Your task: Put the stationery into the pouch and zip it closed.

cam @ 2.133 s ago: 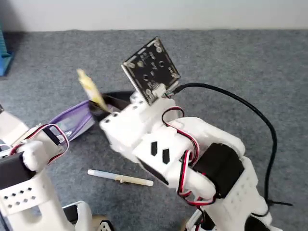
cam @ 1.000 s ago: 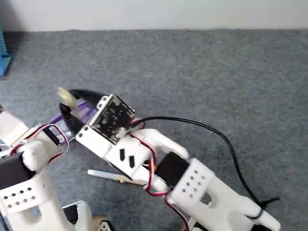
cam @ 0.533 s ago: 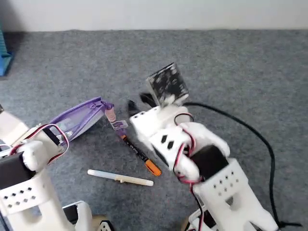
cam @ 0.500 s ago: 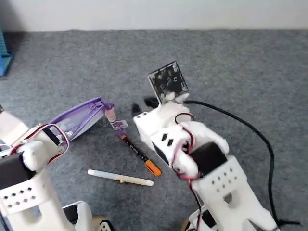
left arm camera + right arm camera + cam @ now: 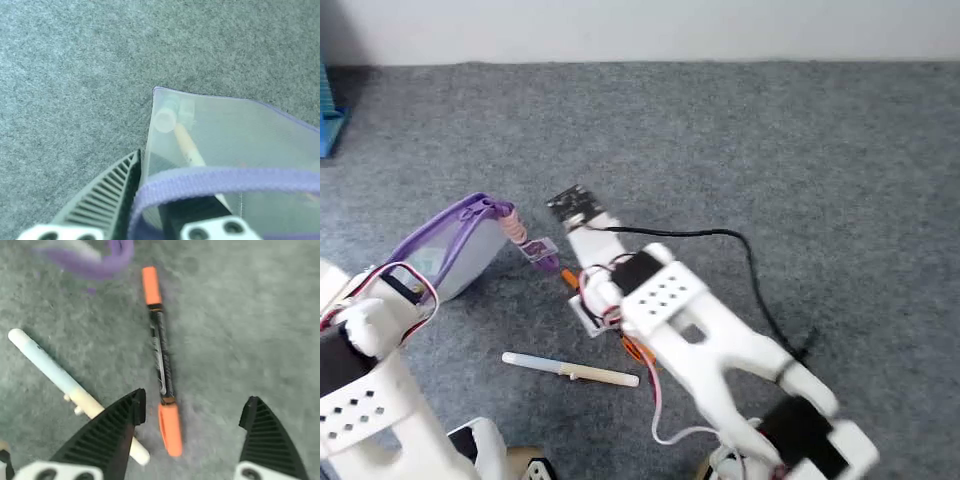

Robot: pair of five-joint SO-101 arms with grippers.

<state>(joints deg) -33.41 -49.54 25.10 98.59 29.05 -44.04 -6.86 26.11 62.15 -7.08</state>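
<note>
I'm hovering the right gripper, jaws spread, over the black marker with orange caps lying on grey carpet, its length running crosswise to their closing line; the left gripper is clamping the purple translucent pouch.

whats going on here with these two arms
Stationery is being packed into a pouch. The left gripper holds the pouch by its open purple rim, and a yellowish pen is already inside. The right gripper hangs open just above an orange-capped marker lying on the carpet, with a white pen beside it. Neither of those two is in yet, and the pouch is unzipped.
</note>
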